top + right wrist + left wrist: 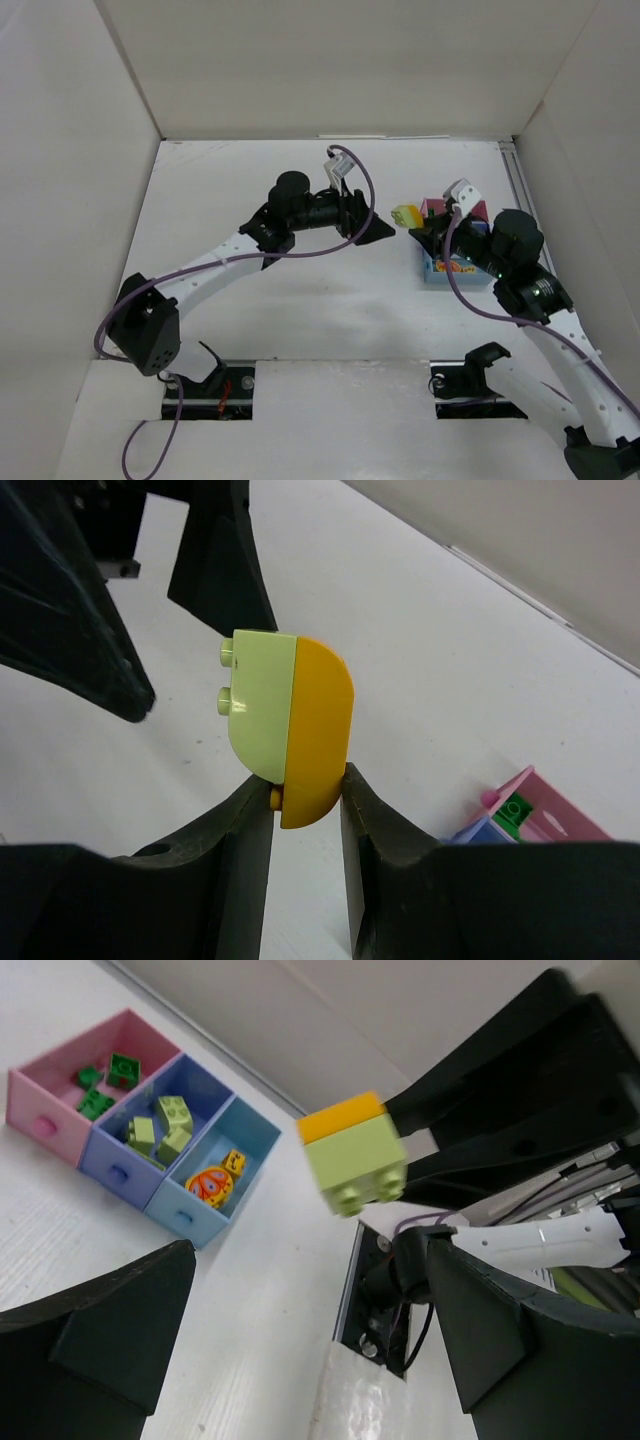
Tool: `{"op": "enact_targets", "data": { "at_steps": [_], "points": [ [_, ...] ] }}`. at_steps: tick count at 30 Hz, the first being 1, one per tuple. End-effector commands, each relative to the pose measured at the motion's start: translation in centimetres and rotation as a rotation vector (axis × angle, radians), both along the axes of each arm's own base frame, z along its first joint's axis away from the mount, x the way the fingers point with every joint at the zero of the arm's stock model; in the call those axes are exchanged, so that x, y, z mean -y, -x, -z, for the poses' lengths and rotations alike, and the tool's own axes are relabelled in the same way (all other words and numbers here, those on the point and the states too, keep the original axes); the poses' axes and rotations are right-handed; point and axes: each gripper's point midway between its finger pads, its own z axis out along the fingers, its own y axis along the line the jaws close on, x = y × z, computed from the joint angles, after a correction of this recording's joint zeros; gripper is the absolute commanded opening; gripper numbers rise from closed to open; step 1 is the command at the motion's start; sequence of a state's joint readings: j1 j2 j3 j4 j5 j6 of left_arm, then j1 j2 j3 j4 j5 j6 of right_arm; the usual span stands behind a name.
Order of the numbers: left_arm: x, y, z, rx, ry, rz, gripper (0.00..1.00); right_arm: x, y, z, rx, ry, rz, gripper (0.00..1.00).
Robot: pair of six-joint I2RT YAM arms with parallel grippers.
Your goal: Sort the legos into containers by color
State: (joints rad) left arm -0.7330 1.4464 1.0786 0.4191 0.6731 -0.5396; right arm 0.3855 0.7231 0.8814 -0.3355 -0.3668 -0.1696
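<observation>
Two-brick clump (pixel 312 730) pinched by its orange end in right jaws | left jaws wide apart, empty

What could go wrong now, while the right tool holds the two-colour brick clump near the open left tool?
The right tool grips only one end of the orange brick, so the clump may slip when the left tool pulls the pale green half. If it goes into the trays unsplit, colours mix.
</observation>
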Motion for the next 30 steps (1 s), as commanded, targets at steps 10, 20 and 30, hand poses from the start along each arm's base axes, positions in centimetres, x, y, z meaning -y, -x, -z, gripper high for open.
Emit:
{"op": "enact_targets", "data": {
  "at_steps": [10,20,30],
  "points": [
    [2.0,-2.4,-4.9,0.126,0.077,-0.163,1.0,-0.4,-2.3,-1.8,0.018,-0.077,0.062,0.0],
    [4.7,-4.3,-5.0,0.115,0.043,-0.245,0.68,0.7,-3.3,-0.6,-0.019,-0.057,0.149,0.0],
    [5.0,-3.4,-4.7,0.118,0.036,-0.186,0.32,3.3,-4.4,-0.1,-0.068,-0.126,0.356,0.0]
  ]
}}
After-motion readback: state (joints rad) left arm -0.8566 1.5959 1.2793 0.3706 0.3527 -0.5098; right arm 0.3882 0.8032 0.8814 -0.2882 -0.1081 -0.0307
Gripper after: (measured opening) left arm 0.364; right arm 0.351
